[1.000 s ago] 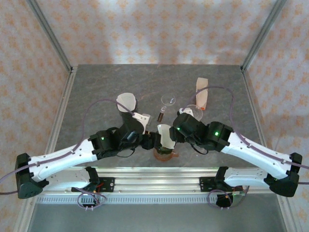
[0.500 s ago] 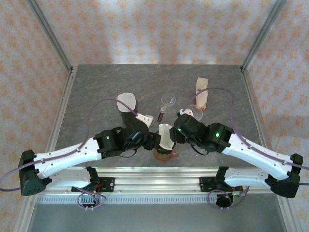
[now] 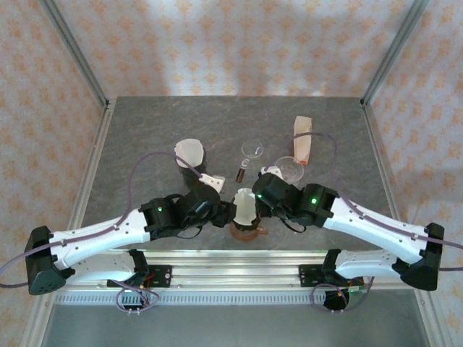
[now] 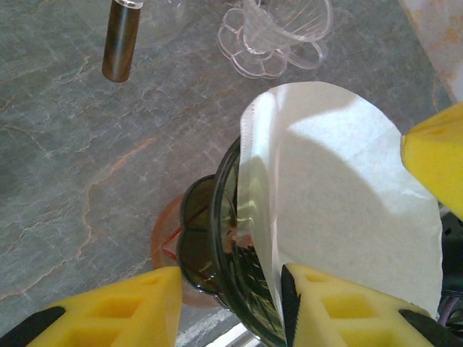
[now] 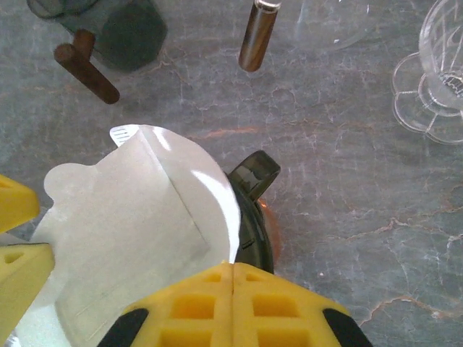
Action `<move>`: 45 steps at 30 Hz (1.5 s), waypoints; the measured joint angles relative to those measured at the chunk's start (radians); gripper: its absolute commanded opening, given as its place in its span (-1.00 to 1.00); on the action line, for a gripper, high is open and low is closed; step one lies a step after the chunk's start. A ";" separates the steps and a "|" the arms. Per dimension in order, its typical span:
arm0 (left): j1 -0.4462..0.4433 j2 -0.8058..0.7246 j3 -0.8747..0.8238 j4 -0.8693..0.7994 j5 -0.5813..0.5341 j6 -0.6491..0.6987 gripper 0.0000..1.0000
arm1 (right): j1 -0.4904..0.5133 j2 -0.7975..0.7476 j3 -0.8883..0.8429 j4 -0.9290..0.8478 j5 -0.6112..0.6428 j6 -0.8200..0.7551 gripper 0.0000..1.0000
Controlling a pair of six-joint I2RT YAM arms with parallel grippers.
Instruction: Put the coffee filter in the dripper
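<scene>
The white paper coffee filter stands upright in the mouth of the dark smoked dripper, which sits on an orange coaster near the table's front edge. My left gripper comes in from the left. Its yellow fingers sit either side of the dripper's wall, and the inner finger presses against the filter's edge. My right gripper is shut, pinching the filter's curved edge just above the dripper's handle.
Behind the dripper lie a clear glass scoop with a brown handle and a clear glass dripper. A dark holder with a white filter stands back left, and a filter packet back right.
My right gripper has closed onto the filter's edge and both arms have shifted slightly down. The left jaws narrowed around the dripper's wall.
</scene>
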 measured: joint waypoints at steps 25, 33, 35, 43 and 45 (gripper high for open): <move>0.055 -0.066 -0.084 0.103 0.039 -0.050 0.23 | 0.029 0.039 0.000 -0.001 0.041 -0.002 -1.00; 0.073 -0.066 -0.087 0.085 0.024 -0.051 0.17 | 0.029 0.039 0.000 -0.001 0.045 -0.001 -1.00; 0.077 -0.071 -0.093 0.087 0.025 -0.050 0.32 | 0.029 0.039 0.000 -0.001 0.045 0.002 -1.00; 0.082 -0.133 -0.115 0.122 0.047 -0.042 0.61 | 0.029 0.039 0.000 0.000 0.045 0.006 -1.00; 0.082 -0.109 -0.111 0.132 0.060 -0.033 0.62 | 0.029 0.039 0.000 0.000 0.044 0.006 -1.00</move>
